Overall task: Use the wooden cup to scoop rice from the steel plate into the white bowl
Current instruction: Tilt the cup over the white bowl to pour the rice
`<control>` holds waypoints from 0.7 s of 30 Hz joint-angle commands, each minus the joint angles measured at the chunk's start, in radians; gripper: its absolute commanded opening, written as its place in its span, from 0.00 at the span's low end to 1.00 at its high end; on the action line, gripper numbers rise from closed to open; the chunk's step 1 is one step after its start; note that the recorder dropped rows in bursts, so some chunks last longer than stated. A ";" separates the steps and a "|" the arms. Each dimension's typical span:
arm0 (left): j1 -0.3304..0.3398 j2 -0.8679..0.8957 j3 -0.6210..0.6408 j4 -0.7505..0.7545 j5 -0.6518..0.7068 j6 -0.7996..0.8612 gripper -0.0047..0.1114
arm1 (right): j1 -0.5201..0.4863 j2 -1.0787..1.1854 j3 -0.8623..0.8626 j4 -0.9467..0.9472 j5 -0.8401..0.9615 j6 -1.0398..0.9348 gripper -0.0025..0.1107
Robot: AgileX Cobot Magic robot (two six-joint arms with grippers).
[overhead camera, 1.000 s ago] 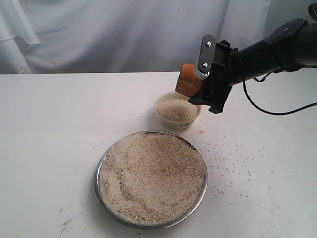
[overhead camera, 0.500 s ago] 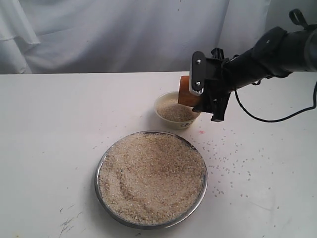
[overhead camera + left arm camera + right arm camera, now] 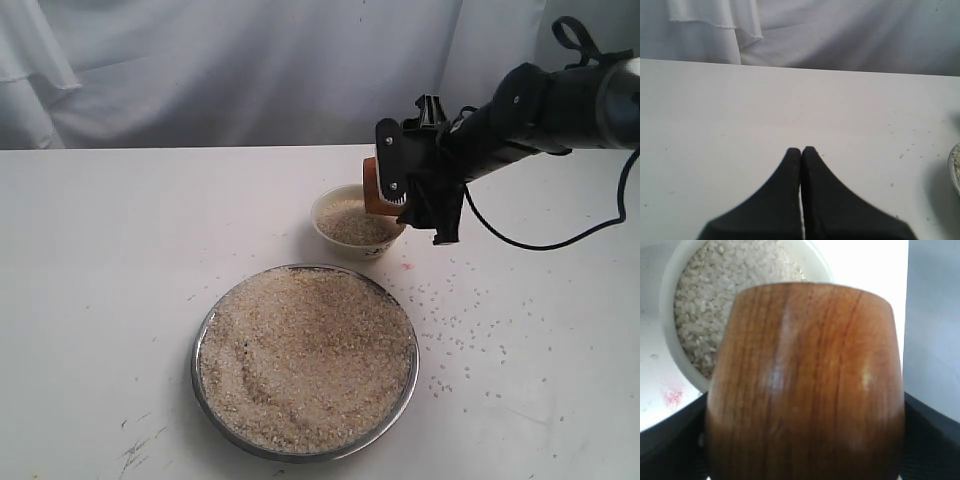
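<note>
My right gripper [image 3: 405, 195] is shut on the wooden cup [image 3: 374, 187], which is tipped over the right rim of the white bowl [image 3: 330, 206]. Rice [image 3: 350, 222] fills much of that bowl. In the right wrist view the cup [image 3: 805, 385] fills the frame, with the bowl [image 3: 670, 335] and its rice [image 3: 705, 305] beyond it. The steel plate [image 3: 205, 330] in front holds a wide heap of rice [image 3: 305, 355]. My left gripper [image 3: 801, 150] is shut and empty over bare table; it does not show in the exterior view.
Loose grains [image 3: 455, 330] are scattered on the white table right of the plate and bowl. A small pink stain [image 3: 407, 267] marks the table by the bowl. A white cloth backdrop [image 3: 220, 70] hangs behind. The right arm's cable [image 3: 540, 240] loops over the table.
The right gripper has moved left and down with the cup and tipped it further over the bowl. The left gripper shows no earlier view.
</note>
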 commanded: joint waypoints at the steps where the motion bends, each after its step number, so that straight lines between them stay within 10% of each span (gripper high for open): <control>1: -0.003 -0.004 0.005 0.001 -0.013 0.001 0.04 | 0.001 -0.005 -0.008 -0.076 -0.013 0.043 0.02; 21: -0.003 -0.004 0.005 0.001 -0.013 0.001 0.04 | 0.046 -0.038 -0.013 -0.240 -0.032 0.071 0.02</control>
